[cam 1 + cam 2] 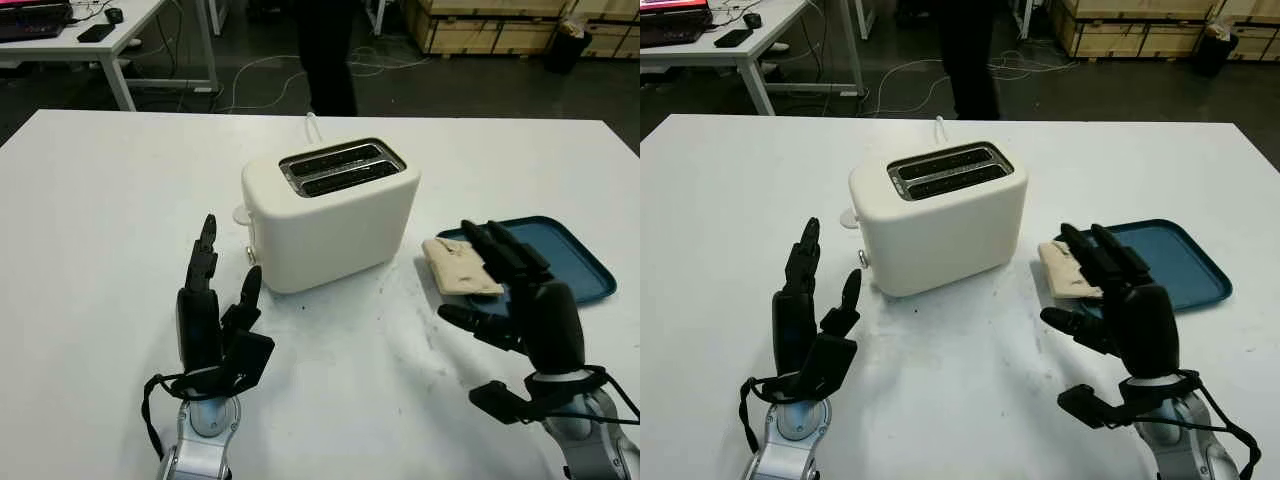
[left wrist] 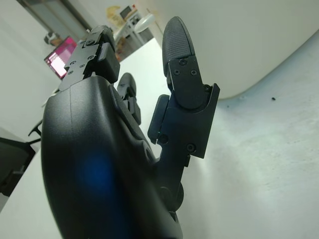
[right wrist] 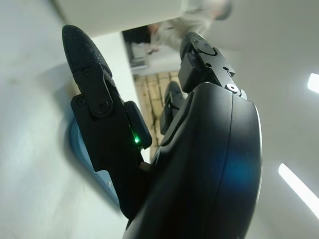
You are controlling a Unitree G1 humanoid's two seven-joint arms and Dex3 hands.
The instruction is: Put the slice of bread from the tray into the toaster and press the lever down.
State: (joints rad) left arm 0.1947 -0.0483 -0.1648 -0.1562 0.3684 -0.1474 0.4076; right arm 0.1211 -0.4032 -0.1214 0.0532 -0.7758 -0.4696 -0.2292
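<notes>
Empty, uncurled right hand (image 1: 520,300) hovering near bread slice (image 1: 459,266) (at its 11 o'clock, overhanging blue tray (image 1: 570,255)); toaster (image 1: 330,210) beyond.

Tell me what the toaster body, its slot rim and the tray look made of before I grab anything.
Toaster: cream body, matte and seamless with rounded corners, likely moulded plastic or painted metal. Slot rim: shiny silver, apparently bare metal. Tray: dark blue, smooth with a raised lip, probably plastic.
</notes>
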